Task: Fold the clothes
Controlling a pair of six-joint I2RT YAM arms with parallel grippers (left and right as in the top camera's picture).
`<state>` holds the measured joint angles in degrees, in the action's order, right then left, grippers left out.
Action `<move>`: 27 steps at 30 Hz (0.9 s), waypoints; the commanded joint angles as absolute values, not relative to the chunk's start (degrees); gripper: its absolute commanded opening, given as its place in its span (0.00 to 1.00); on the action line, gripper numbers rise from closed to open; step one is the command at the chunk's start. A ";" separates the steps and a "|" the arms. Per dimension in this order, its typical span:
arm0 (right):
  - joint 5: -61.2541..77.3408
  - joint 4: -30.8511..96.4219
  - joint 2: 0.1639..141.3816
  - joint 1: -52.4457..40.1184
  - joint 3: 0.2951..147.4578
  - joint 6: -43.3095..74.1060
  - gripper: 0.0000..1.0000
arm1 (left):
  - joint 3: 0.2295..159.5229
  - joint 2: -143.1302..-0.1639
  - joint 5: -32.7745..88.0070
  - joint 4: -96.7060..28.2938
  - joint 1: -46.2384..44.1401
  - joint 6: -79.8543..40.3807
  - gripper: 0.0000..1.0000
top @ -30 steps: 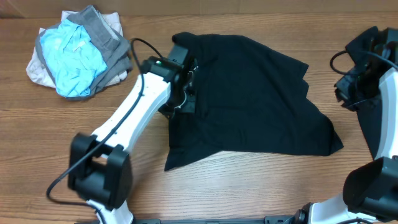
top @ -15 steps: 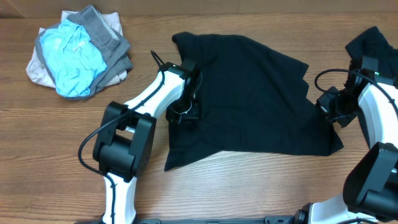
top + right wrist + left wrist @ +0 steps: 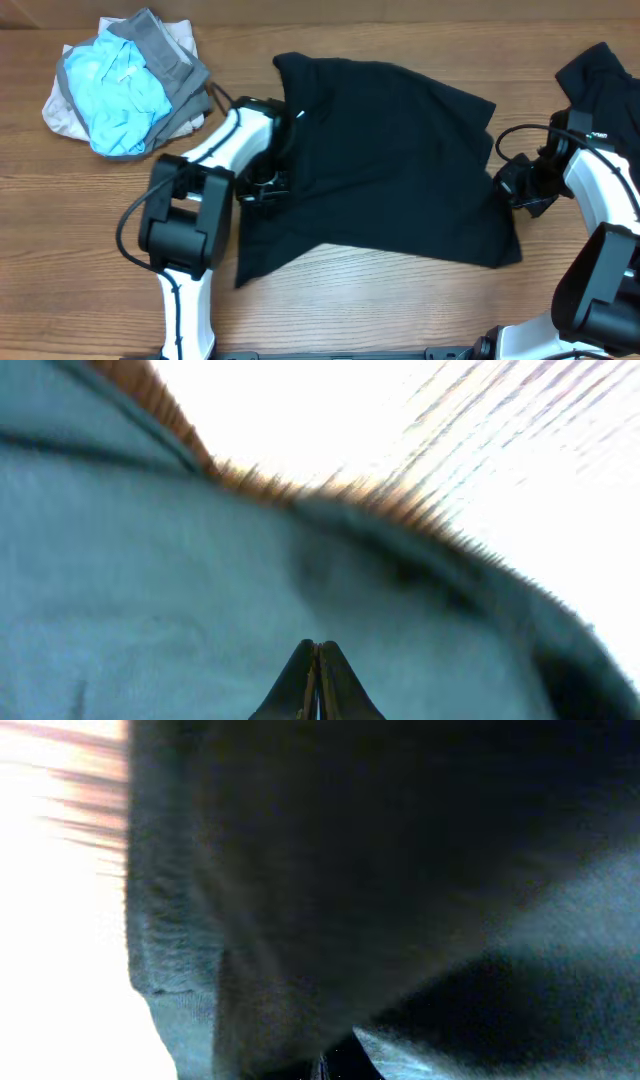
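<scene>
On the wooden table [image 3: 400, 300], the black garment [image 3: 380, 150] is pinched at its left edge by the left gripper [image 3: 262, 187] only, with the right gripper [image 3: 512, 187] shut and empty above its right edge; both edges should be lifted evenly.

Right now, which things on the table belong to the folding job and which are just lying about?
In the job: black garment spread mid-table; left gripper, shut on its left side; right gripper, shut and empty above its right edge.
Lying about: light-blue, grey and beige bundle, far left; second black garment, far right edge.
</scene>
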<state>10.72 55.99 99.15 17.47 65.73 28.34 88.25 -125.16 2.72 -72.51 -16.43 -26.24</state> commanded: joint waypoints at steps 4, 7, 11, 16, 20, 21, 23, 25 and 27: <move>13.04 54.00 98.48 15.88 63.31 28.53 0.06 | 84.66 -127.00 -2.33 -74.87 -10.90 -26.96 0.04; 13.02 53.56 98.48 13.74 63.31 28.53 0.07 | 83.74 -126.98 -2.31 -75.61 -9.76 -27.51 0.04; 12.97 51.59 98.50 9.85 63.31 28.53 0.11 | 81.76 -126.96 -2.04 -76.69 -9.39 -27.51 0.04; 12.95 48.51 98.50 7.73 63.31 28.82 0.19 | 78.22 -126.96 -2.13 -76.09 -9.43 -28.40 0.04; 12.53 45.82 98.94 7.97 63.31 28.75 0.20 | 75.55 -126.93 -2.11 -74.48 -9.43 -28.53 0.04; 12.51 45.08 99.15 7.99 63.31 28.69 0.20 | 75.05 -126.93 -2.11 -74.04 -9.43 -28.53 0.05; 12.56 43.20 99.85 7.99 63.33 28.47 0.19 | 74.17 -126.93 -2.13 -73.43 -9.43 -28.53 0.04; 12.60 41.45 100.62 7.97 63.33 28.34 0.14 | 73.87 -126.93 -2.11 -73.41 -9.39 -28.29 0.04; 13.04 39.77 101.49 7.75 63.33 28.27 0.11 | 73.87 -126.93 -2.20 -73.45 -9.39 -28.23 0.04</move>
